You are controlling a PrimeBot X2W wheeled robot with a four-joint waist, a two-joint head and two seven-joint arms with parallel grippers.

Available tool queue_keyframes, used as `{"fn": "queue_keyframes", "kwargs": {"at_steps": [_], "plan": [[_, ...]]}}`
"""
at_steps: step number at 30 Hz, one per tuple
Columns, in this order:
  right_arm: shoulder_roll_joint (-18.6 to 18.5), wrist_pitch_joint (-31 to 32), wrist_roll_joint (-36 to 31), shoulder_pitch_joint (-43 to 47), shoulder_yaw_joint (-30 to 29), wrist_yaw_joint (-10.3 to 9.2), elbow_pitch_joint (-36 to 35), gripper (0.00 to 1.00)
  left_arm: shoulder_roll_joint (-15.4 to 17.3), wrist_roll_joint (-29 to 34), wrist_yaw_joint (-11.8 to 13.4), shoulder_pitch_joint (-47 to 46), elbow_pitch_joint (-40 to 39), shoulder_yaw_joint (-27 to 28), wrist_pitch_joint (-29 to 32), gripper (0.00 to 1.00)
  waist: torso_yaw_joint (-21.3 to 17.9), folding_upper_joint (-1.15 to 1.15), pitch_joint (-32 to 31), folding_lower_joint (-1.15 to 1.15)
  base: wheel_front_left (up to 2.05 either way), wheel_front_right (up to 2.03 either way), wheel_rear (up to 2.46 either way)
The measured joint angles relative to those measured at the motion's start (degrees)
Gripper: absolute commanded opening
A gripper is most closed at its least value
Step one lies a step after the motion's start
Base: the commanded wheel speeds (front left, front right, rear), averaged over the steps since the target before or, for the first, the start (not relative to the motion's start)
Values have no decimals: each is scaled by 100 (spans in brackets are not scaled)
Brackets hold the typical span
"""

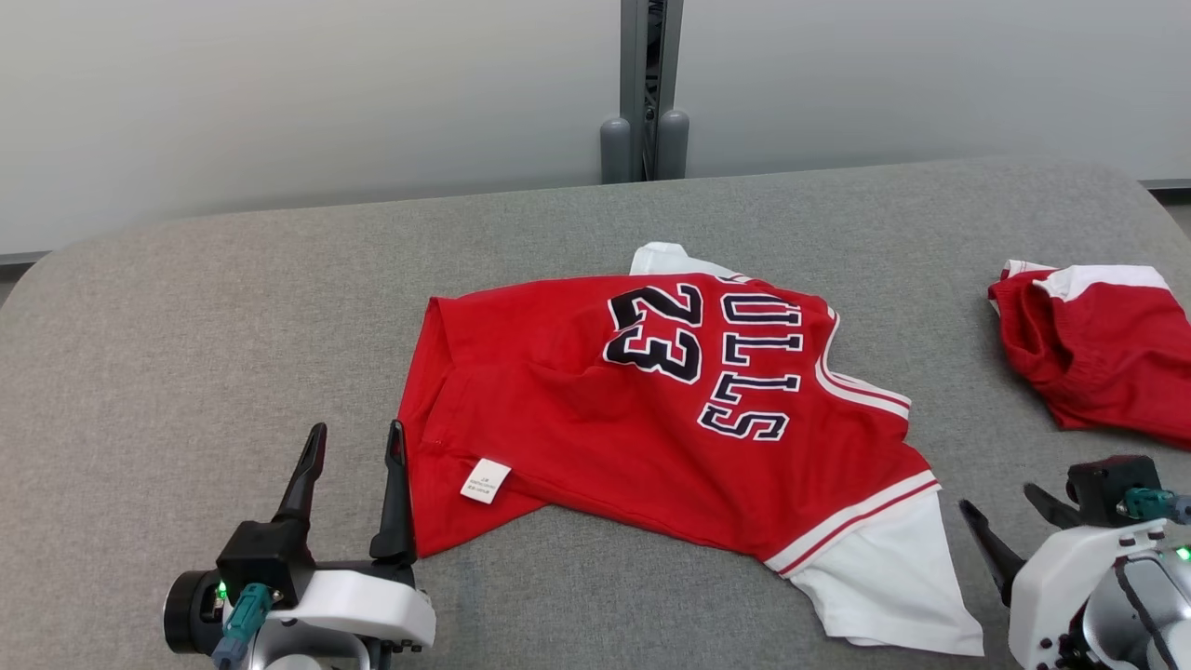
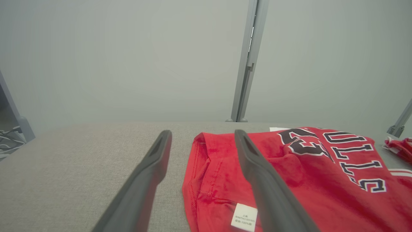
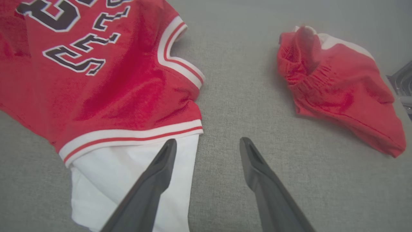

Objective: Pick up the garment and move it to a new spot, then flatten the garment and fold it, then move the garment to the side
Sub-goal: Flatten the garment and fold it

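Observation:
The garment [image 1: 595, 400] is a red jersey with white sleeves and dark "23" lettering. It lies spread, with some wrinkles, across the middle of the grey table [image 1: 186, 326]. My left gripper [image 1: 358, 428] stands open at the jersey's left hem, its right finger over the red edge near the white label [image 2: 244, 217]. My right gripper [image 1: 1000, 500] is open just right of the near white sleeve [image 3: 106, 174], above bare table, with nothing between its fingers. The left wrist view shows the garment [image 2: 289, 174] to the right of my open left gripper [image 2: 202, 132].
A second red and white piece of clothing [image 1: 1107, 354] lies bunched at the table's right edge. A grey post [image 1: 649, 93] stands behind the table's far edge, against a pale wall.

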Motion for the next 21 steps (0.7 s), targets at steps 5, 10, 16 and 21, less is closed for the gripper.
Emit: {"fn": "queue_keyframes", "kwargs": {"at_steps": [5,10,16,21], "plan": [[275,-824,-169,-243,-101,0,-175,100,-1,-10,0,-3,-2,-34,0,100,15,0,-39,0,0,0,0],[637,-1815,-36,-416,-59,1,-137,100,0,-10,9,-3,-19,-60,0,100,46,0,-61,0,0,0,0],[916,-2574,10,-425,-18,0,188,100,0,-10,7,1,-30,-107,0,100,104,0,-62,0,0,0,0],[1099,-2905,0,-424,140,0,661,100,0,-10,-25,18,59,-130,0,100,121,0,-35,0,0,0,0]]}}
